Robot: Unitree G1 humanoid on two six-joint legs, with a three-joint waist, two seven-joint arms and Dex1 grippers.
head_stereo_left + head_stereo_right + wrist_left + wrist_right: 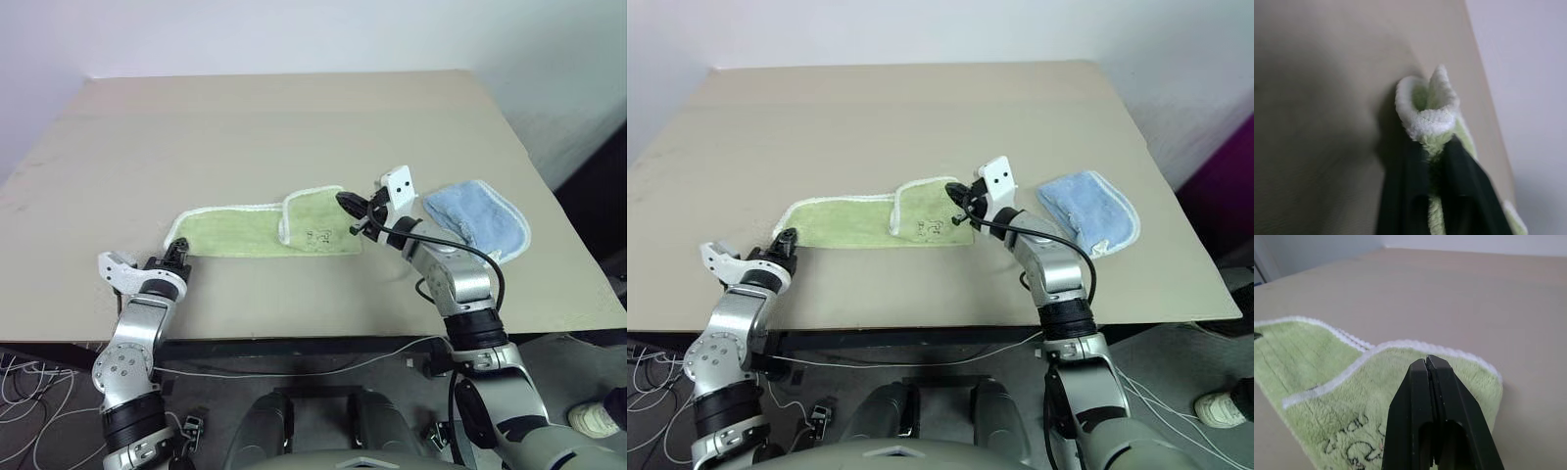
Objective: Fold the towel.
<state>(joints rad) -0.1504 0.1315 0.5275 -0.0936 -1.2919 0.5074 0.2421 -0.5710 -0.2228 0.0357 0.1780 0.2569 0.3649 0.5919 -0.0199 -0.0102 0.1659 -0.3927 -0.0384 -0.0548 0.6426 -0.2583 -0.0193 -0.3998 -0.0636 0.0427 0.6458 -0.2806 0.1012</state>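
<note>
left claw (pixel 177 257) at the towel's (pixel 240 233) left end, near the counter's (pixel 294 127) front edge, clamped on the towel's corner. in the left wrist view, both black fingers (pixel 1409 196) pressed against a strip of light yellow-green terry, with the white-edged corner (pixel 1426 105) curling up past the fingertips.

spread flat across the counter's front half, long side running left to right. white stitched edging along the far side and round the left end. right end doubled back over the middle, forming a shorter upper layer (pixel 315 217) with its own white border on top. small dark print (pixel 317 236) on the towel's right part, near the front edge, just right of the flap's border.

right claw (pixel 352 208) at the towel's right end, fingers together, nothing between them. in the right wrist view, black fingertips (pixel 1426 369) closed tip to tip, hovering above the green cloth near its white-edged corner; whether touching the cloth or just over it, cannot tell. dark lettering (pixel 1352 440) on the pile below the fingers.

further right, apart from the towel, a smaller light blue towel (pixel 477 217) with white edging, lying bunched near the counter's right side, beside the right arm. bare beige counter beyond the towel, up to the pale wall (pixel 294 34).
</note>
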